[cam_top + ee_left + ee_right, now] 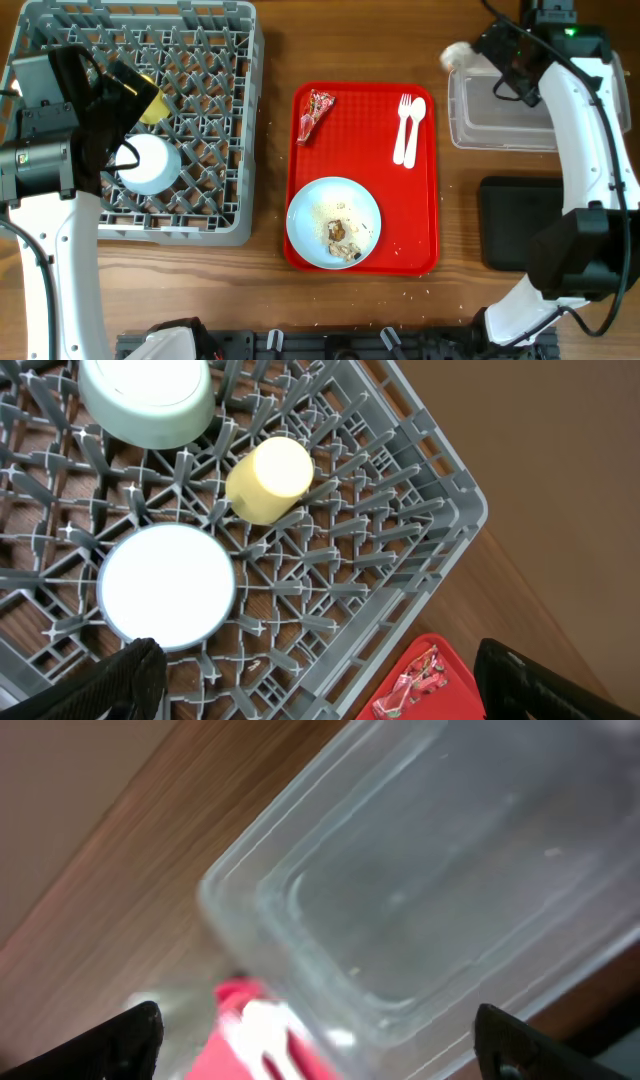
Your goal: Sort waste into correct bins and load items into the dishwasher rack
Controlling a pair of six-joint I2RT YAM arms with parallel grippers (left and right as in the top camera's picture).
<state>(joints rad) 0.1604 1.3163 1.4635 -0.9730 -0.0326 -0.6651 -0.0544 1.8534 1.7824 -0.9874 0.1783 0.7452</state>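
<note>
R pincer [320, 1038] wide open, empty, above clear tub [500, 115].
Napkin [457, 55] just beside it, at tub corner: pinch, lift, release mid-tub.

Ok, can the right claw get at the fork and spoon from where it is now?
Probably yes. The fork and spoon lie uncovered on the red tray's right side. The right claw hangs open over the clear tub just beside them, and nothing stands between.

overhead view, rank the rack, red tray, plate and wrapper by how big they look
1. rack
2. red tray
3. plate
4. wrapper
The gaps are clear, with no close calls.
</note>
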